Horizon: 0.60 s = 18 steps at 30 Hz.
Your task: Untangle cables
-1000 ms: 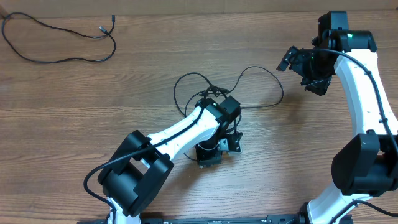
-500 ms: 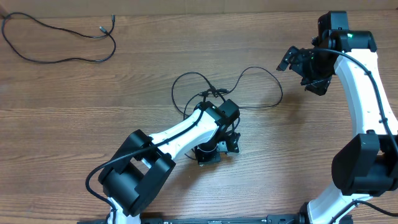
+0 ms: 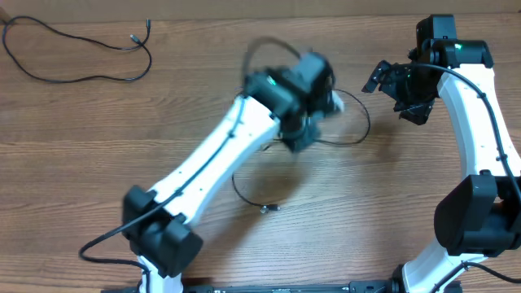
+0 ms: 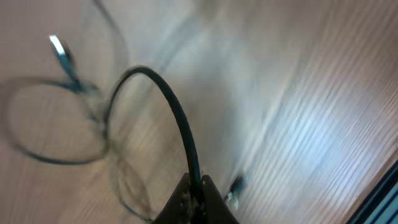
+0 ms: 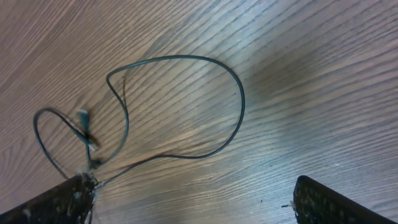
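Observation:
My left gripper (image 3: 313, 85) is blurred in motion, raised over the middle back of the table. In the left wrist view it (image 4: 196, 186) is shut on a thin black cable (image 4: 168, 99) that arches up out of the jaws. More blurred strands and a silvery plug tip (image 4: 59, 46) trail below it. From above, a cable loop (image 3: 363, 122) lies right of that gripper, and a strand (image 3: 238, 185) lies on the table ending in a plug (image 3: 269, 209). My right gripper (image 3: 397, 88) stands open at the back right; in its own view it (image 5: 199, 205) is open above a cable loop (image 5: 239, 106).
One separate black cable (image 3: 81, 80) lies by itself at the back left of the wooden table (image 3: 98, 163). The left arm (image 3: 203, 163) stretches diagonally across the middle. The right arm (image 3: 480, 130) stands along the right edge.
My left gripper shut on a cable in the tangle, then swung up and toward the back right, pulling strands with it. One strand and plug stayed on the table. The right arm held still.

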### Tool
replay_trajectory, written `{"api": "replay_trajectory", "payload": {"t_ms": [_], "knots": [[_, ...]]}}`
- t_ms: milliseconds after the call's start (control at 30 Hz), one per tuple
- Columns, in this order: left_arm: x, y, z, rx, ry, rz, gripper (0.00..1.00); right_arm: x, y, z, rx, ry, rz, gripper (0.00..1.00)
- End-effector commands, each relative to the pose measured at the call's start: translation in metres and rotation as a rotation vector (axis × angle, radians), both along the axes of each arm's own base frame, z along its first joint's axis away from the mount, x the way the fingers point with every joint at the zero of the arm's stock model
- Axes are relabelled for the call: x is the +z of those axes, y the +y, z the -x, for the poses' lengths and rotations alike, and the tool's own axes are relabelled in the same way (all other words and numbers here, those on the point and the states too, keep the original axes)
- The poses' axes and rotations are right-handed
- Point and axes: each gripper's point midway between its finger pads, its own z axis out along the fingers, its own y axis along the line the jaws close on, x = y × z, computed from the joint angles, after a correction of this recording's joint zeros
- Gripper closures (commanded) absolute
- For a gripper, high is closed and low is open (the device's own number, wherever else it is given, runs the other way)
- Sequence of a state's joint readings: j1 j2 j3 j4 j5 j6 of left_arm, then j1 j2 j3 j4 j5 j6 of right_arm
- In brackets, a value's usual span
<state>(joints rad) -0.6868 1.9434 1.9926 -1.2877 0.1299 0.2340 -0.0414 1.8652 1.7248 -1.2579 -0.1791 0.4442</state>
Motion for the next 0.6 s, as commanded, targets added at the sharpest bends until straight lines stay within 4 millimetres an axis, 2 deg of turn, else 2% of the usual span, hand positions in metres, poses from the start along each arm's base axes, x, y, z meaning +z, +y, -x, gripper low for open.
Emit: {"api": "replay_trajectory", "payload": {"t_ms": [0, 67, 133, 233, 433, 500, 567], "knots": [[0.101, 0.0, -0.015, 0.149, -0.078, 0.283, 0.96, 0.007, -0.001, 0.001, -0.002, -0.023, 0.004, 0.0], [0.158, 0.004, -0.018, 0.143, -0.135, 0.444, 0.96, 0.007, -0.001, 0.001, -0.002, -0.023, 0.004, 0.0], [0.201, 0.008, -0.014, 0.1, -0.167, 0.575, 0.96, 0.007, -0.001, 0.001, -0.002, -0.022, 0.004, 0.0], [0.252, 0.014, -0.003, 0.051, -0.197, 0.738, 0.96, 0.007, -0.001, 0.001, -0.002, -0.023, 0.004, 0.0], [0.334, 0.036, -0.006, 0.153, -0.243, 0.999, 0.96, 0.007, -0.001, 0.001, -0.002, -0.023, 0.004, 0.0], [0.354, 0.043, -0.007, 0.151, -0.285, 1.053, 0.96, 0.007, -0.001, 0.001, -0.002, -0.023, 0.004, 0.0], [0.364, 0.05, -0.01, 0.159, -0.324, 1.07, 0.96, 0.007, -0.001, 0.001, -0.002, -0.023, 0.004, 0.0]]}}
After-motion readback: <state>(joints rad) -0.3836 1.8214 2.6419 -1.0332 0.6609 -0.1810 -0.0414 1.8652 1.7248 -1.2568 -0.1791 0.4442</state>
